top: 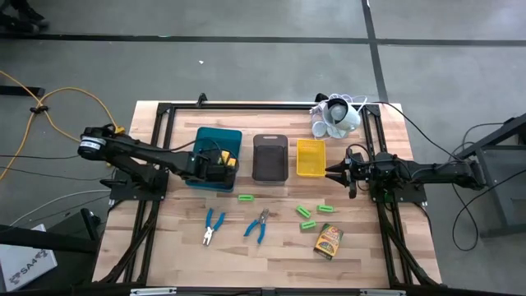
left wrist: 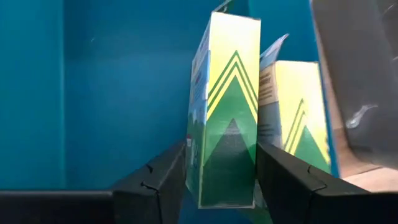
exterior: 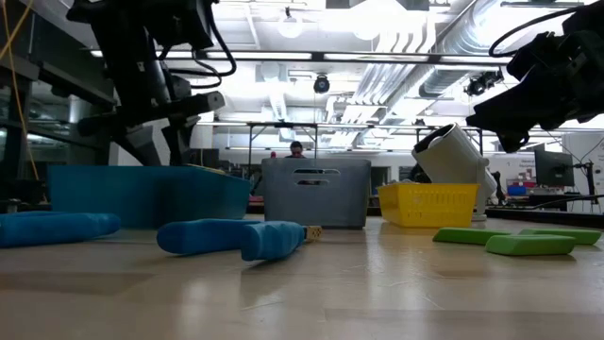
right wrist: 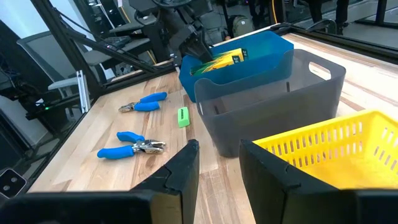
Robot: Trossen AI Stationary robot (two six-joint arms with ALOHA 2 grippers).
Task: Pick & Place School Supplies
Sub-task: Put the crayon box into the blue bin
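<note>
Gripped upright between left gripper [left wrist: 221, 186] fingers: a yellow-and-green box [left wrist: 227, 112], mid-frame inside teal tray [left wrist: 112, 93], beside a second box [left wrist: 298, 112]. Best lowered flat, then released gently. Right gripper [right wrist: 217, 165] idle, slightly parted, empty, near yellow tray [right wrist: 336, 155].

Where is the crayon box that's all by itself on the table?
In the high view, the lone box lies flat on the wood near the table's front right, just below the green sticks and right of the pliers.
</note>
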